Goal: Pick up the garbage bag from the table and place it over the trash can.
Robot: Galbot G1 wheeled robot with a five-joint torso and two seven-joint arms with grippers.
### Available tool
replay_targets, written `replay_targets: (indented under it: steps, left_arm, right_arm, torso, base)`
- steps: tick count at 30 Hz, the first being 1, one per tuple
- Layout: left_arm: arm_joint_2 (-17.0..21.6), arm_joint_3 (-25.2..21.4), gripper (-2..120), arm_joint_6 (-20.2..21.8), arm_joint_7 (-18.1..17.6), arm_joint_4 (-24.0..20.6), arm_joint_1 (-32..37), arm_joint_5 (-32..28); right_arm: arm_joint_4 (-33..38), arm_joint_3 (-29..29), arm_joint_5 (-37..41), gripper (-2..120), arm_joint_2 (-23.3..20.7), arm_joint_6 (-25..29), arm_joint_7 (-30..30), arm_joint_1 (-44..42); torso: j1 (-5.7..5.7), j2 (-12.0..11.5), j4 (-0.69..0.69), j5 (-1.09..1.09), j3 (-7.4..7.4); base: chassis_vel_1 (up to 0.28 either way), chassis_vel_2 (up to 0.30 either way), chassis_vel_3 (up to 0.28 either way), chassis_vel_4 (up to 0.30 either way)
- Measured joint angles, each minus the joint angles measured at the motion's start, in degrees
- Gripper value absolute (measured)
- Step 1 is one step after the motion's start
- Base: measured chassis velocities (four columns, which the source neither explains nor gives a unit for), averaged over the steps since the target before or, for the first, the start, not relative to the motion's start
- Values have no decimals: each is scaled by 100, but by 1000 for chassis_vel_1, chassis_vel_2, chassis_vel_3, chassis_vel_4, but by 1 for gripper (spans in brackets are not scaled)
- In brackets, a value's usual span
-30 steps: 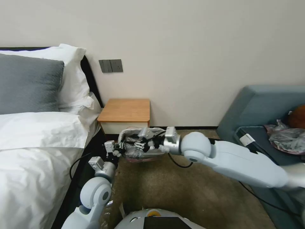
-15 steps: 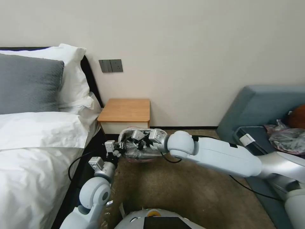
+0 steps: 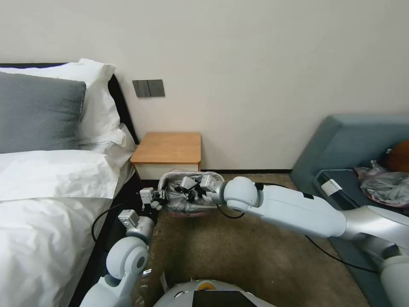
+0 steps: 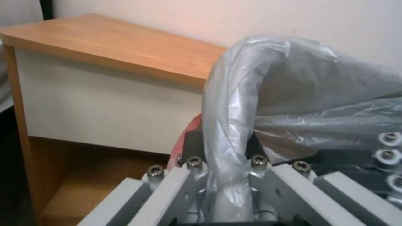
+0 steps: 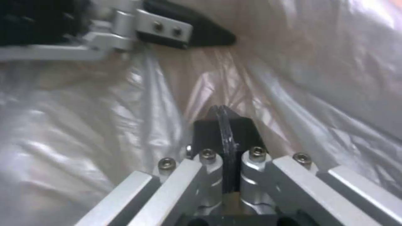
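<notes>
Centre of the head frame, below the counter | garbage bag draped over the trash can; left gripper jaws clenched on a bunched rim fold | right gripper jaws clenched on a thin film fold inside | film judged light, limp, slippery: grip gathered rim.

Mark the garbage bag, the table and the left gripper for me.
garbage bag [image 4: 234, 103]: left wrist view, twisted strand of film rising from the jaws.
table [image 3: 170, 147]: head view, bare wooden top.
left gripper [image 4: 222, 175]: left wrist view, between its fingertips, clamped on the film.
</notes>
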Motion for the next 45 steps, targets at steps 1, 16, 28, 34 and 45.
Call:
replay_targets:
  steps: [1, 16, 28, 34, 45]
  left_arm:
    - [-2, 3, 3, 2, -26, -16, 11, -11]
    - [4, -21, 3, -18, 74, -142, 47, -5]
    - [37, -7, 3, -335, 597, -176, 131, 643]
    - [20, -5, 3, -412, 695, -219, 158, 810]
    - [-27, 19, 3, -423, 756, -277, 210, 877]
  right_arm:
    - [-33, 2, 0, 0, -2, -2, 0, -7]
    - [-183, -142, -336, 0, 111, -510, 19, -26]
    - [-248, -414, -639, 0, 274, -788, 76, 157]
    - [-317, -536, -756, 0, 292, -788, 183, 196]
    - [-470, -644, -898, 0, 321, -786, 410, 156]
  torso:
    - [0, 0, 0, 0, 0]
    - [0, 0, 0, 0, 0]
    - [0, 0, 0, 0, 0]
    - [0, 0, 0, 0, 0]
    - [0, 0, 0, 0, 0]
  base:
    - [0, 0, 0, 0]
    - [0, 0, 0, 0]
    - [0, 0, 0, 0]
    - [0, 0, 0, 0]
    - [0, 0, 0, 0]
